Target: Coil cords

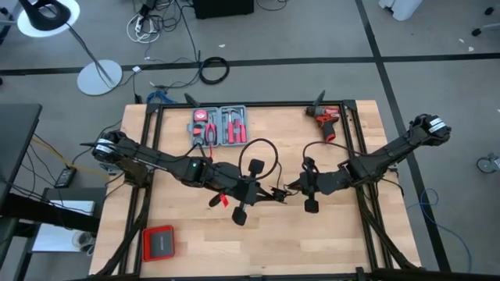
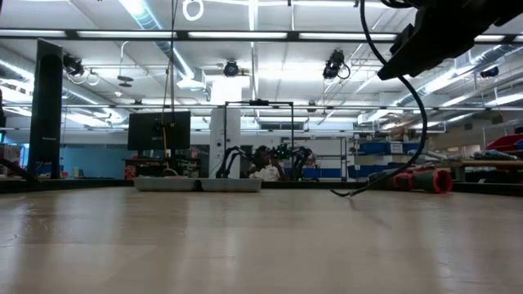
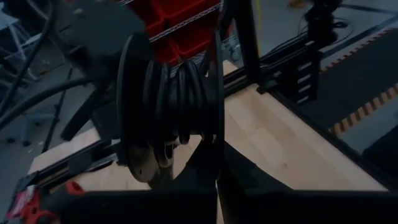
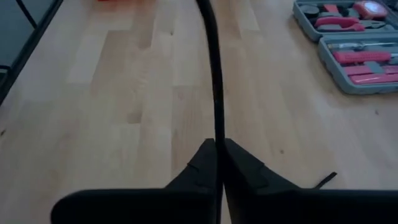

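The cord is a thin black cable. Several of its turns (image 3: 177, 93) sit side by side in a bundle just in front of my left gripper (image 3: 217, 180), which is shut over the table's middle (image 1: 266, 193). A free loop (image 1: 264, 147) arches toward the far side between the two arms. My right gripper (image 4: 217, 146) is shut on a straight stretch of the cord (image 4: 214, 74) just right of the left one (image 1: 292, 187). In the low view the cord (image 2: 413, 122) hangs down, and one part (image 2: 351, 194) reaches the tabletop. My left gripper's shut fingers (image 3: 233, 186) meet the cord bundle at its lower part (image 3: 186, 140). The bundle stands upright in front of them, lifted clear of the table. The bundle hides the place of contact, so which turns they have cannot be told. My right gripper pinches a single strand of the cord (image 4: 217, 134) between its two fingertips. The fingers slant down from the table's right side and lie in line with the cord. The strand runs straight on from the fingertips, above the wood.
An open grey tool case (image 1: 220, 125) lies at the far edge, left of centre. A red drill (image 1: 324, 121) stands at the far right. A red and black box (image 1: 158, 243) sits near the front left corner. A black frame (image 1: 359, 140) borders the table.
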